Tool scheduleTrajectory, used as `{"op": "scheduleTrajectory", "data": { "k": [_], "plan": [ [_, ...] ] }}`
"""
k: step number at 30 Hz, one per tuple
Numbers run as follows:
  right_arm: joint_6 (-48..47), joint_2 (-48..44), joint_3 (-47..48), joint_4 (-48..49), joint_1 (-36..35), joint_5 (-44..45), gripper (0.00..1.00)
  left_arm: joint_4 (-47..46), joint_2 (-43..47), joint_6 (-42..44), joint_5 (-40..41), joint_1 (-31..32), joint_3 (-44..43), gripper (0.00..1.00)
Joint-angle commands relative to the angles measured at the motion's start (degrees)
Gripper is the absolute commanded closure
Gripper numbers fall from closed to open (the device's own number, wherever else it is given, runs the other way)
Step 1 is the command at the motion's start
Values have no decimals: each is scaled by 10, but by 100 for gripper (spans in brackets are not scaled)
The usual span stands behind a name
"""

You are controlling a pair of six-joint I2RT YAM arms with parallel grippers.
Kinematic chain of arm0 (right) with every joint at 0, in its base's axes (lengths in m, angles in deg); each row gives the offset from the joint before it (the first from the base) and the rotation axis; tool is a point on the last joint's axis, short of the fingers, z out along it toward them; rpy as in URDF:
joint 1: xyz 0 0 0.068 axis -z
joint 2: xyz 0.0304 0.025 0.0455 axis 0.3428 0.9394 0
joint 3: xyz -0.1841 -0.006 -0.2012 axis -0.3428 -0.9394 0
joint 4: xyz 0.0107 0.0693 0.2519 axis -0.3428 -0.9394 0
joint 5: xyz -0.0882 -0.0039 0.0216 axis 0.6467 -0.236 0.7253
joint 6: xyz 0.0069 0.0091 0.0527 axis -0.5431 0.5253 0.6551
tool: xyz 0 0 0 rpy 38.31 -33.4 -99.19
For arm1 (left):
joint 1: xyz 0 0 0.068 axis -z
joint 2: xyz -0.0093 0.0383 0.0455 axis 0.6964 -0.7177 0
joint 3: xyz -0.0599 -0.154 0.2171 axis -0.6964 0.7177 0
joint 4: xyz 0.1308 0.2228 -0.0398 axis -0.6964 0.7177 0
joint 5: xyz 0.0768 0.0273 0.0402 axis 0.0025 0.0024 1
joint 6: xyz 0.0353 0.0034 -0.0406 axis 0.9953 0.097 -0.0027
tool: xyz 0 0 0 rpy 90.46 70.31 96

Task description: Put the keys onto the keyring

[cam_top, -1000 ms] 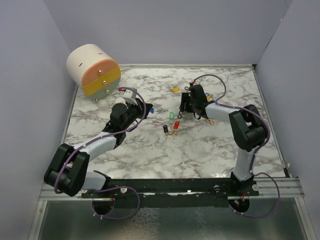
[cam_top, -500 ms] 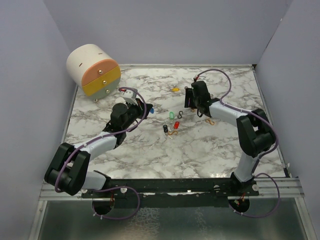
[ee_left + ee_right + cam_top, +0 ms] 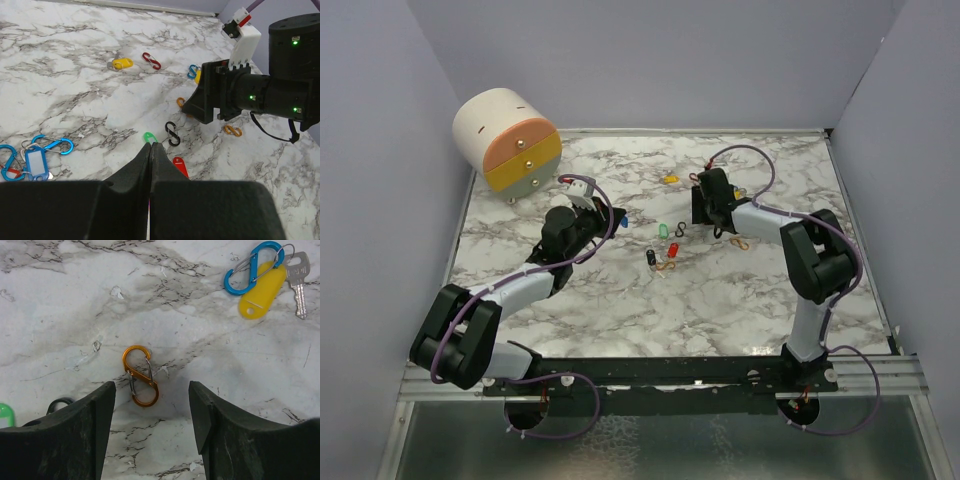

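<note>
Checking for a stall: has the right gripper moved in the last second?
Yes, slightly: the right gripper backed right, away from the green key tag.

A cream, cylinder-shaped drawer unit [image 3: 508,143] (three fronts: orange, yellow, green, each with a small knob) sits at the far left corner of the marble-patterned table [image 3: 620,300], which lilac walls [image 3: 640,60] enclose.

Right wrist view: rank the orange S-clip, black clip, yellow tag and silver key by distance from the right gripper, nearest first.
1. Orange S-clip, inside the open right gripper.
2. Black clip, lower left of the picture, partly hidden.
3. Yellow tag, upper right.
4. Silver key, far upper right, just past the tag.
</note>
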Motion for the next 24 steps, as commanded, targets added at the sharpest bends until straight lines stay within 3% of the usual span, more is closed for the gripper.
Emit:
{"op": "scheduleTrajectory", "data": {
  "k": [1, 13, 16, 19, 24],
  "plan": [
    [-6, 26, 24, -12, 3, 7, 40, -24, -2, 4, -12, 1, -6, 100],
    [0, 43, 30, -24, 3, 5, 63, -25, -1, 5, -11, 0, -4, 100],
    [1, 43, 27, -23, 3, 3, 72, -26, 0, 4, -11, 0, -4, 100],
    [0, 43, 26, -20, 3, 2, 88, -27, -1, 4, -11, 0, -4, 100],
    [3, 32, 17, -12, 3, 2, 99, -27, -5, 4, -13, 0, -6, 100]
  ]
}}
